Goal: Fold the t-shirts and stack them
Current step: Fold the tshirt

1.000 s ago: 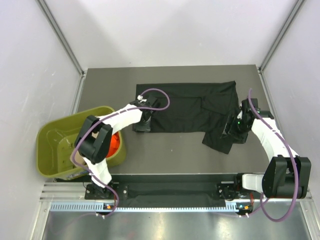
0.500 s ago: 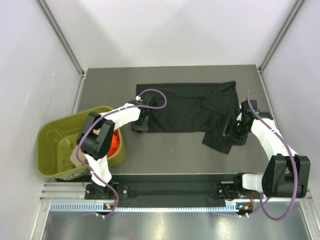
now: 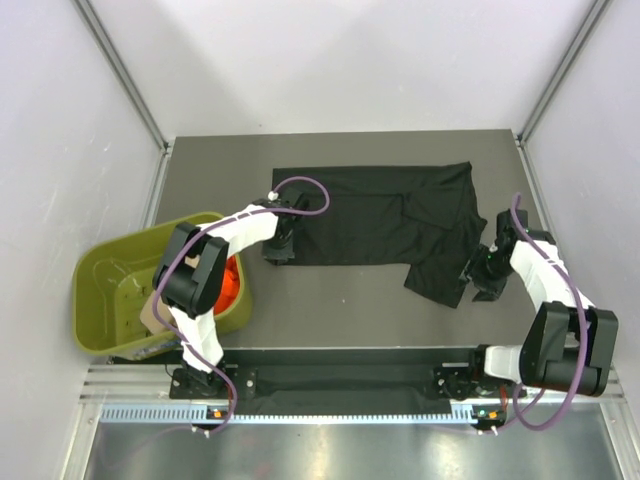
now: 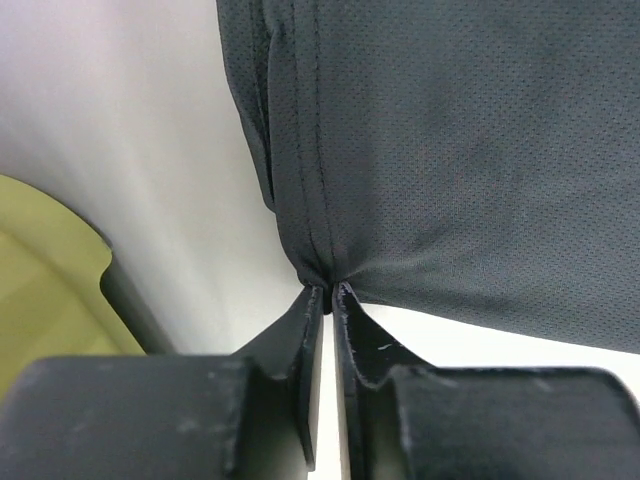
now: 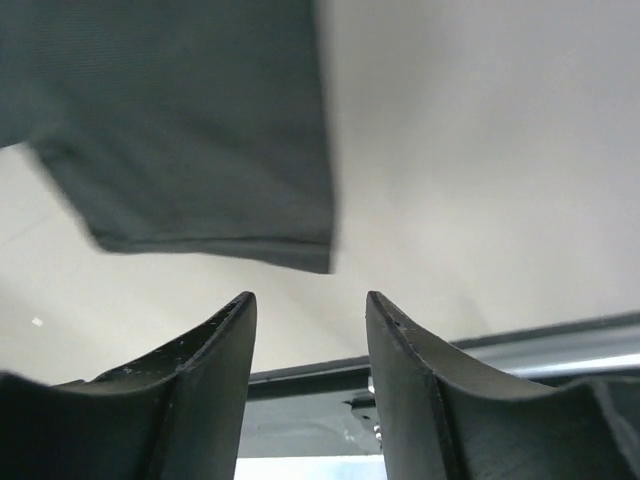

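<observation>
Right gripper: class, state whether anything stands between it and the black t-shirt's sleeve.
Nothing visible does. The right gripper stands open just short of the black t-shirt at its sleeve hem, and only the table surface shows between them.

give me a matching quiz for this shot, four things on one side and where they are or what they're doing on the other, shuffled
Things:
1. black shirt
2. orange shirt
3. left arm
4. right arm

States:
A. jaws open, holding nothing
B. spread out on the table
C. jaws pinched on the black shirt's corner
D. inside the green tub

Pairs: 1-B, 2-D, 3-C, 4-A
</observation>
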`<act>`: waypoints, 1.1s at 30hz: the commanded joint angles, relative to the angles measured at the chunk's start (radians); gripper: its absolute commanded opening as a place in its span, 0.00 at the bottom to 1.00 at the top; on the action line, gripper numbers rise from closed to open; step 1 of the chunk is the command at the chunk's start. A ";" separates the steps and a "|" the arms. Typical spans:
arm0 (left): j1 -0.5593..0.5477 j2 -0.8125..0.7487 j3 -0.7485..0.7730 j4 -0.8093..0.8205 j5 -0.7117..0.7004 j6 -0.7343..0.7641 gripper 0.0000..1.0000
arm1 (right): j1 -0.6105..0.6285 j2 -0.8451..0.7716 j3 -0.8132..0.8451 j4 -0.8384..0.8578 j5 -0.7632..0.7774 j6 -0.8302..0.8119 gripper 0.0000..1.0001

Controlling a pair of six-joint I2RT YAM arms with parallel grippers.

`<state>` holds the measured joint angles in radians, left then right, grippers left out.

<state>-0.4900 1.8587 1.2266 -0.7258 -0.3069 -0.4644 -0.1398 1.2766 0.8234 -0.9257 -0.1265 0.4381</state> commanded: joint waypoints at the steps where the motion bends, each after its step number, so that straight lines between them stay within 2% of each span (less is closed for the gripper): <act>1: 0.010 0.013 0.007 0.005 0.000 0.012 0.10 | -0.052 0.012 -0.032 -0.021 0.005 0.028 0.47; 5: 0.010 -0.003 -0.001 0.014 0.022 0.010 0.05 | -0.080 0.021 -0.064 0.011 -0.015 0.011 0.47; 7: 0.010 -0.010 -0.004 0.019 0.032 0.009 0.03 | -0.078 0.047 -0.102 0.069 -0.086 0.010 0.47; 13: 0.010 -0.024 -0.012 0.025 0.055 0.007 0.01 | -0.078 0.060 -0.165 0.160 -0.136 0.021 0.45; 26: 0.010 -0.042 -0.016 0.031 0.069 0.009 0.00 | -0.080 0.118 -0.178 0.248 -0.119 0.063 0.39; 29: 0.010 -0.047 -0.018 0.031 0.071 0.006 0.00 | -0.080 0.138 -0.181 0.272 -0.130 0.065 0.31; 32: 0.011 -0.061 -0.021 0.026 0.069 0.000 0.00 | -0.078 0.126 -0.182 0.265 -0.160 0.068 0.13; 33: 0.010 -0.065 -0.022 0.023 0.069 -0.003 0.00 | -0.080 0.116 -0.182 0.252 -0.162 0.071 0.02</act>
<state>-0.4805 1.8503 1.2205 -0.7177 -0.2584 -0.4614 -0.2138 1.3945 0.6491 -0.7204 -0.2955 0.4999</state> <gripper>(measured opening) 0.029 0.092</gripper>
